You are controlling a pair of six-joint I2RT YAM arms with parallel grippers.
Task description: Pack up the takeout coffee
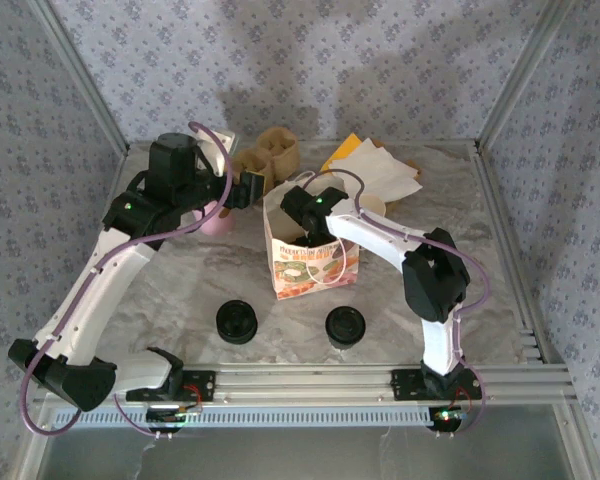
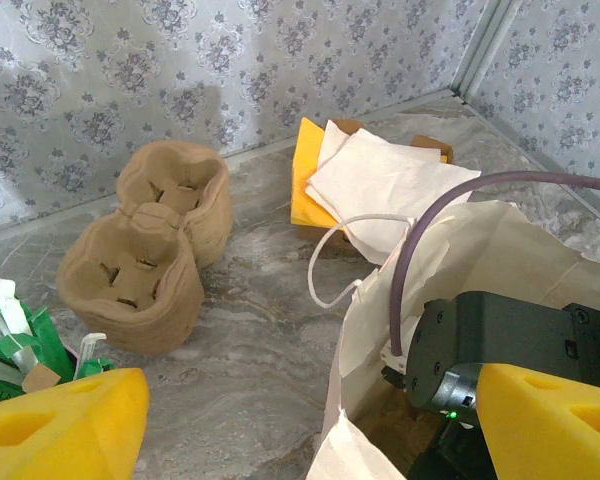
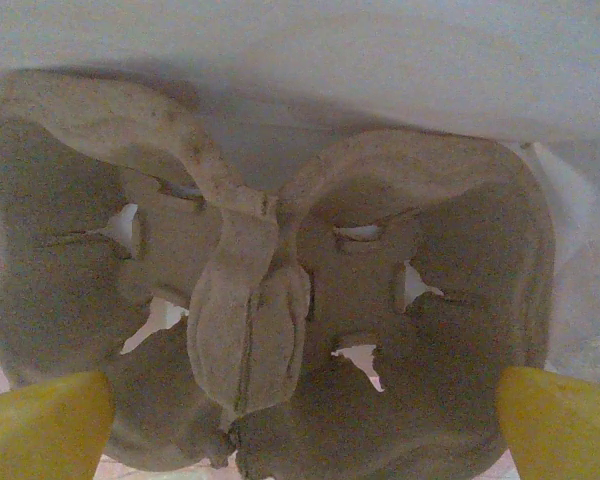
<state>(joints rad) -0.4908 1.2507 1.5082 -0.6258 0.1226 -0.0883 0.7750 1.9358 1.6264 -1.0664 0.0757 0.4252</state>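
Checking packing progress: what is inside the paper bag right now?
Inside the paper bag lies a brown pulp cup carrier, both wells empty, with the open right gripper above it. Anything beneath the carrier is covered, so I cannot tell.

bag (image 1: 315, 265): white paper, upright mid-counter, printed front faces near edge, mouth open; white cord handle (image 2: 325, 260) droops over far rim
pulp carrier (image 1: 268, 152): brown, 2 wells, on counter behind bag, near back wall, apart from bag
2nd carrier (image 3: 280, 300): same brown pulp, 2 wells w/ centre grip tab, white paper wall behind & at right
napkins (image 1: 385, 172): loose white pile, back right, lying partly on yellow sheet (image 2: 305, 180)
sachets (image 2: 15, 340): green & white, bunched upright, left of pulp carrier
pink tub (image 1: 218, 222): just left of bag, mostly hidden
counter (image 1: 180, 300): grey marble look
walls (image 1: 330, 60): pale floral wallpaper
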